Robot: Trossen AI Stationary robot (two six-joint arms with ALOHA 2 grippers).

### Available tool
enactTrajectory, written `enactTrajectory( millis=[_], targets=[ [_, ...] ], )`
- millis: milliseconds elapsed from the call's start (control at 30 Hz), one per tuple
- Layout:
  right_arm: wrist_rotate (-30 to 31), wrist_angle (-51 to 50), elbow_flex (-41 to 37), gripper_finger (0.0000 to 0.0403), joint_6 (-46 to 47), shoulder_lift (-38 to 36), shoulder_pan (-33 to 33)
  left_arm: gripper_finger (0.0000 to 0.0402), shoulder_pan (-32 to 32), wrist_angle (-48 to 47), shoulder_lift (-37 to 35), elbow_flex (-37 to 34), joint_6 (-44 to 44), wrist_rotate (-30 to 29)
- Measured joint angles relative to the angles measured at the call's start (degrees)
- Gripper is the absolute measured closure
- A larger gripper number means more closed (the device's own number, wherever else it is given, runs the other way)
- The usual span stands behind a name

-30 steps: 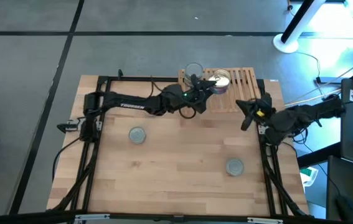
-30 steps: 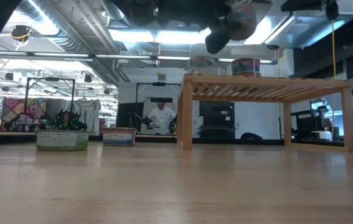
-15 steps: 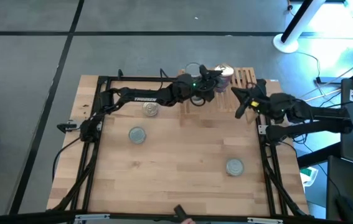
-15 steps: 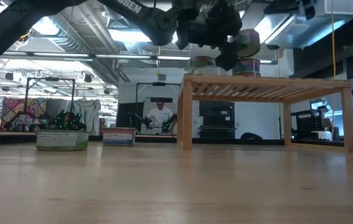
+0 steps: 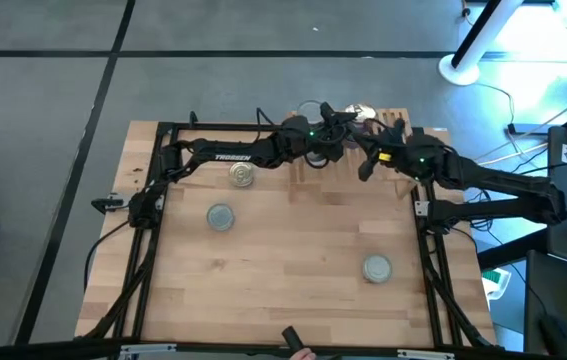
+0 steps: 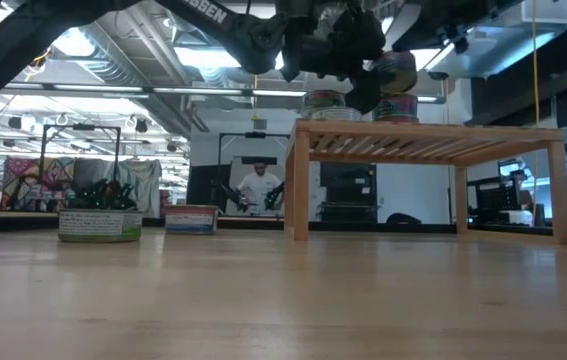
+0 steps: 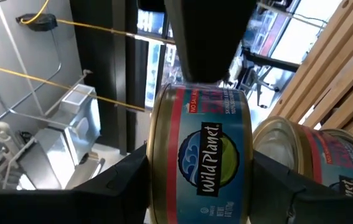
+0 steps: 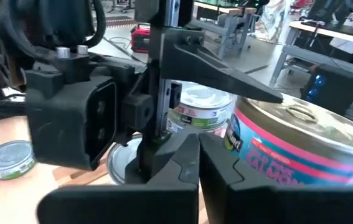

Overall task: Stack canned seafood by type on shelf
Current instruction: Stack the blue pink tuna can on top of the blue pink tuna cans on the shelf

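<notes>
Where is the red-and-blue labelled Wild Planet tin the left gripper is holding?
The Wild Planet tin sits between the left gripper's fingers, above the light-wood slatted shelf at the table's far edge, beside another tin of its type.

Grey floor [image 5: 43,150] with dark seams surrounds the light plank worktop [image 5: 293,250]. Beyond it, ceiling strip lights [image 6: 233,58], exposed ducts, and a person [image 6: 259,187] standing far back.

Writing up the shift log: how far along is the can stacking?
Done: some cans stand on the shelf. In hand: the left gripper holds a red-labelled can above another can there; the right gripper, shut, waits beside it. Left: three cans on the table.
</notes>
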Motion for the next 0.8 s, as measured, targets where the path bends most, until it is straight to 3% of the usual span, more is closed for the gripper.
enactTrajectory(
  millis=[367,800],
  targets=[
    [5.5,0.7,0.0,0.0397,-1.0,3.5,0.0,0.0200,0.0,-1.6,0.0,0.0,-1.1,1.2],
    [5.6,0.6,0.0,0.0397,-1.0,4.7,0.0,0.0195,0.0,-3.0,-0.1,0.0,-1.3,1.3]
  ],
)
